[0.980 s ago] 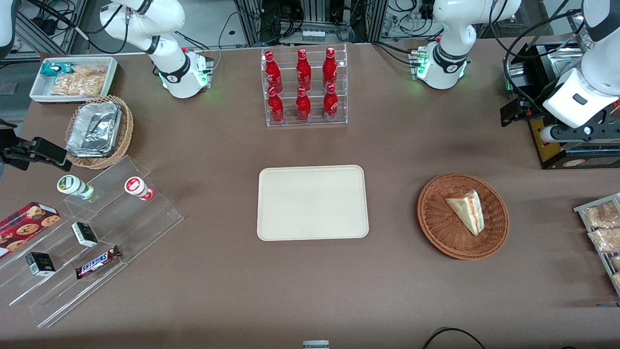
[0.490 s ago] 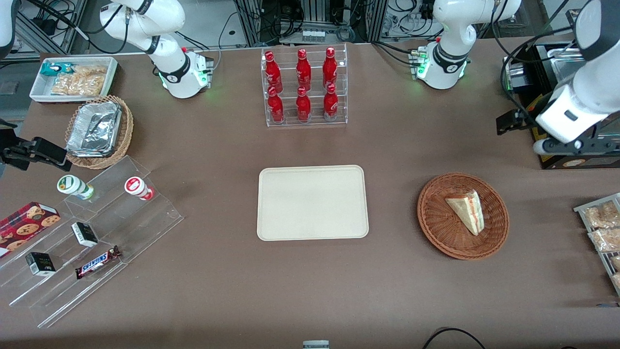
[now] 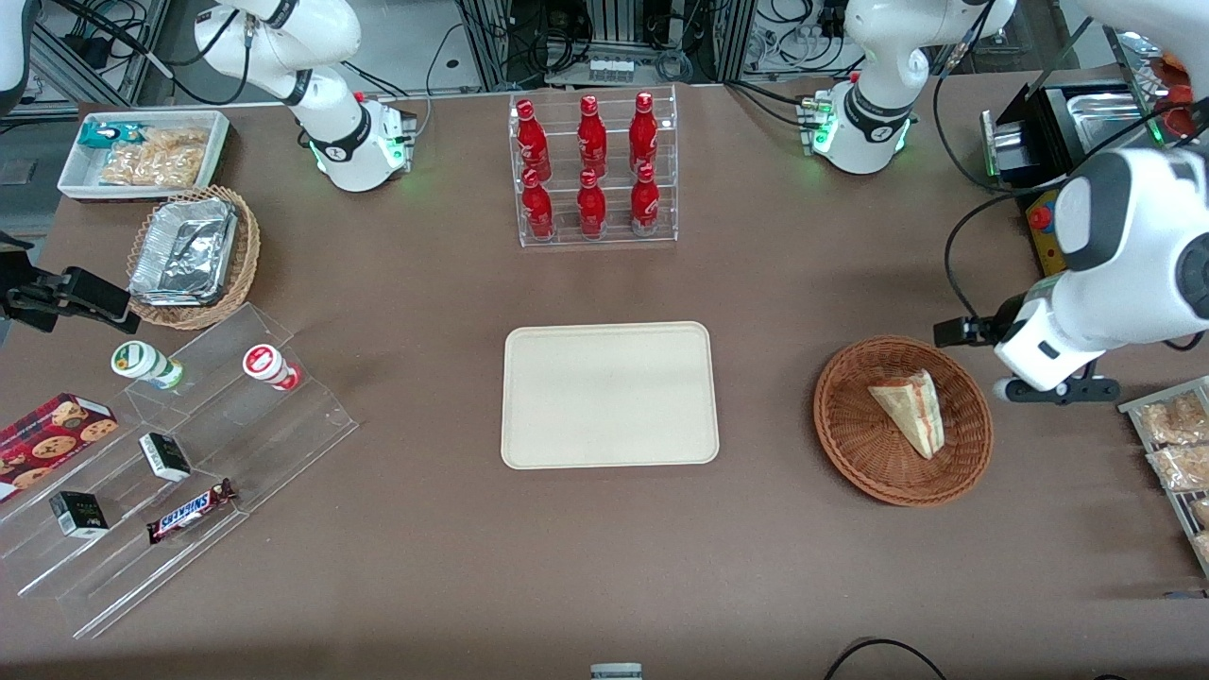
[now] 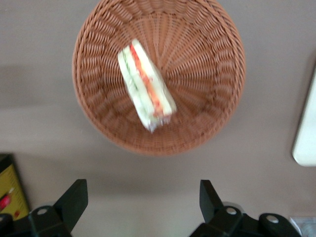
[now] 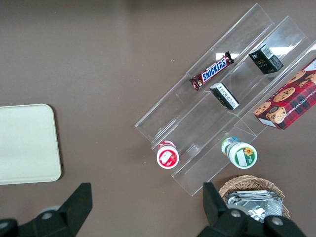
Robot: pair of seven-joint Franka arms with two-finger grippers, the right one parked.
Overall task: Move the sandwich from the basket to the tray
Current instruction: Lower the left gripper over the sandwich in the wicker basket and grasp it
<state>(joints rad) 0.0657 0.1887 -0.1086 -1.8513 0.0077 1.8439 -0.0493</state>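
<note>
The gripper (image 4: 140, 202) hangs spread wide and empty just beside the wicker basket (image 3: 850, 444), lining up on the sandwich (image 3: 910, 411).

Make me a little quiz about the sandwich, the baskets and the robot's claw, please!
1. True or false: the sandwich is already on the tray.
2. The gripper is: A) shut on the sandwich, B) open, up above the table beside the basket, C) inside the foil basket.
3. How many red bottles stand in the clear rack?

Key:
1. False. It lies in the reddish-brown basket, and the tray holds nothing.
2. B. Its fingers are spread wide with nothing between them.
3. Six, in two rows of three.
</note>
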